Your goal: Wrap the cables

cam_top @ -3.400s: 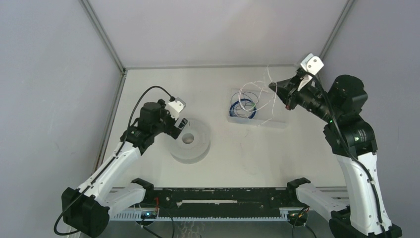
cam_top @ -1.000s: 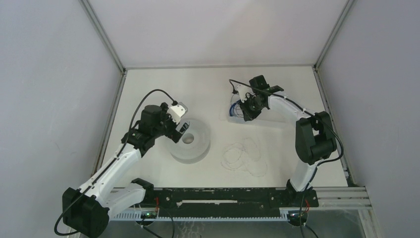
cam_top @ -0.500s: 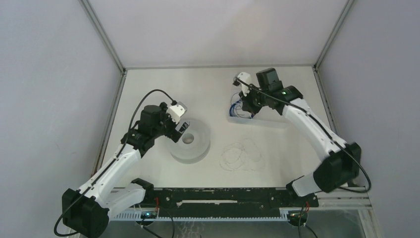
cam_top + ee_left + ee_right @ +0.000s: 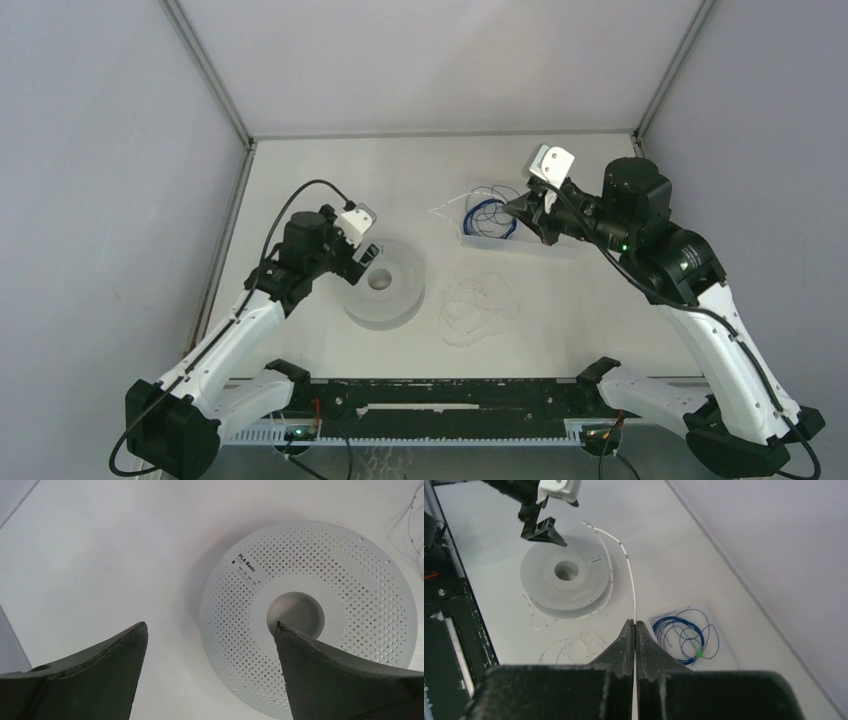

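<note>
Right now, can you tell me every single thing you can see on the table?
spool: one, white with tiny holes, lying flat on the table's left part.
loose cable loops: one tangle, pale grey, on the table right of the spool.
held cable: one strand, white, sticking out of the right gripper's pinch.
blue cable: one coil with a green tie, in the tray.
tray: one, clear, at the table's far right part.
table: one, white.
left gripper: black, open, above the spool's edge.
right gripper: black, shut on the held cable, near the tray.
</note>
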Controlling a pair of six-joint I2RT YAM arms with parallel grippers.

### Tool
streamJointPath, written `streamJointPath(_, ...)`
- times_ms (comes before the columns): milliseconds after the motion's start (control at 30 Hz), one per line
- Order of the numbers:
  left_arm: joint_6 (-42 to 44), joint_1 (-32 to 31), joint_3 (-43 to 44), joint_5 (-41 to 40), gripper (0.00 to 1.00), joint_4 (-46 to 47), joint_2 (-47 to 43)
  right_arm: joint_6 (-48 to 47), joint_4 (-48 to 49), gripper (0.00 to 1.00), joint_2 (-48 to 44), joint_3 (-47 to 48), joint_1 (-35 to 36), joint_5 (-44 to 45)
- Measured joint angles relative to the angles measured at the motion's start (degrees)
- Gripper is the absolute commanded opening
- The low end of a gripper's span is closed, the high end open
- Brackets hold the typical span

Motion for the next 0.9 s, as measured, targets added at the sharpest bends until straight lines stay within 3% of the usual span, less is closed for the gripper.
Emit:
streamJointPath(233, 0.0, 0.0, 0.0, -0.26, 1.0, 0.0, 0.0, -0.17, 0.55, 0.0, 0.46, -11.39, 0.0, -0.98)
streamJointPath(433, 0.33, 0.0, 0.0, 0.57, 1.0, -0.02, 0.0, -0.15, -0.04, 0.0, 9.11, -20.5, 0.0, -1.88)
streamJointPath(900, 2.91, 0.0, -2.86, 4.66, 1.0, 0.2, -0.66, 1.57, 1.55, 0.0, 12.35, -21.24, -2.12, -5.03)
